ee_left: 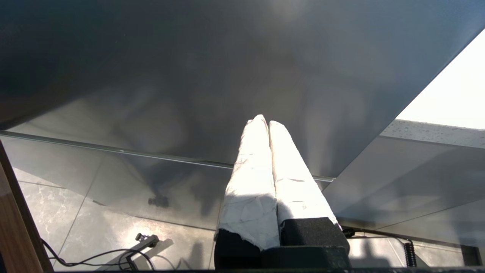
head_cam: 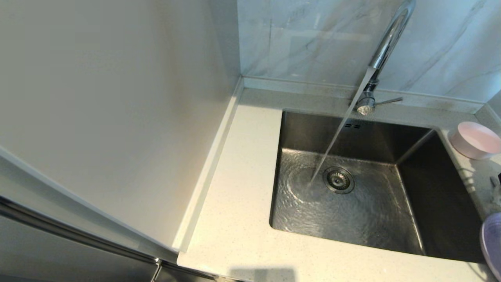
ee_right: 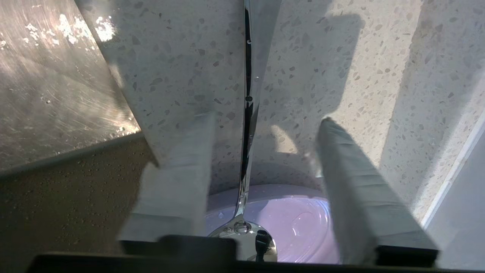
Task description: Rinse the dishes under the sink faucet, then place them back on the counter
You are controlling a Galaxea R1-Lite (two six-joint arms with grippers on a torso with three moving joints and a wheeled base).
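Two padded fingers (ee_right: 178,163) of the right gripper (ee_right: 261,125) stand apart astride the thin shiny spoon (ee_right: 247,113), not touching its handle; its bowl rests on the glossy lilac plate (ee_right: 299,223) on the speckled counter (ee_right: 322,76). Left gripper (ee_left: 268,123) is pressed closed, parked. Water streams from the chrome faucet (head_cam: 385,43) into the brushed-steel sink (head_cam: 352,211); the pink bowl (head_cam: 475,140) sits beside it.

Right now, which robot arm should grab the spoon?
The right. Its gripper straddles the spoon on the counter. The left gripper is parked away from the dishes.
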